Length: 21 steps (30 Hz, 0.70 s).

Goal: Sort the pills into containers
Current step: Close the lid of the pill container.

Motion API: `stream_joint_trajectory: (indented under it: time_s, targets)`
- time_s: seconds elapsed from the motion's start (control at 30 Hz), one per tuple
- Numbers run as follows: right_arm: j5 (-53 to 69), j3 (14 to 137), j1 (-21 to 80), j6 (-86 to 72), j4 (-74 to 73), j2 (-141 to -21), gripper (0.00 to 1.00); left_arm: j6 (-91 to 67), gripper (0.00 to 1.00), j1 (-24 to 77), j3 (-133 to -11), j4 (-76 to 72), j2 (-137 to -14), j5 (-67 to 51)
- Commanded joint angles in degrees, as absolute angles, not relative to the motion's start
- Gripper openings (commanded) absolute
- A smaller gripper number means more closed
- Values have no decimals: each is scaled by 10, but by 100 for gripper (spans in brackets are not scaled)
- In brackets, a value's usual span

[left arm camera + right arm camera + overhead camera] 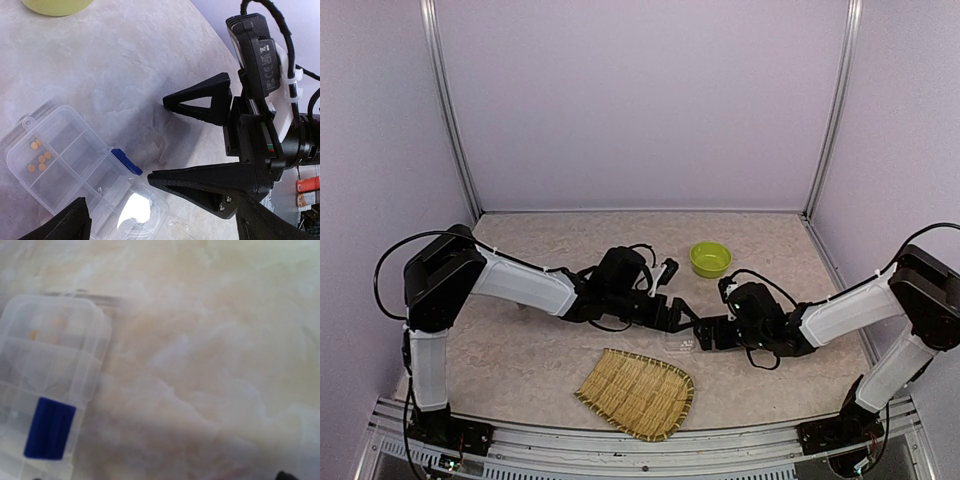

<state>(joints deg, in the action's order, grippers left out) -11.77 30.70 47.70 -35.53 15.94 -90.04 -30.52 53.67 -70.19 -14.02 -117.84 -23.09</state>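
The clear organiser box [65, 165] lies flat on the table, with a blue latch [126, 161] on its side and several small orange pills [39, 155] in one compartment. It shows small in the top view [678, 343] between the two grippers, and blurred in the right wrist view [47, 370]. My left gripper [686, 320] is open and empty just above the box; only its dark fingertips [70, 222] show at the frame's bottom. My right gripper [157, 140] is open and empty, its two black fingers beside the latch end of the box.
A lime-green bowl [710, 259] stands behind the grippers, with its rim showing in the left wrist view [55, 6]. A woven bamboo tray [638, 392] lies near the front edge. The table top is pale marble-patterned, with walls close on three sides.
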Motion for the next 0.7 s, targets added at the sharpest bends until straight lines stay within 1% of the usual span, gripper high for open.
stream_joint_trajectory:
  time_s: [0.0,0.23,0.37,0.5,0.67]
  targets:
    - [-99,301,488,-369,133,-918,100,-295,99,536,-680,-130,-1126,-200]
    - [-100,304,488,-368,130,-919,100,-291,99,532,-632,-118,-1087,-144]
    - [-116,307,489,-367,112,-913,100,-292,99,529,-619,-119,-1091,-143]
    - [-172,303,489,-379,76,-887,100,-293,99,530,-617,-122,-1101,-150]
    - [-173,294,490,-379,83,-865,100,-296,99,531,-622,-127,-1109,-153]
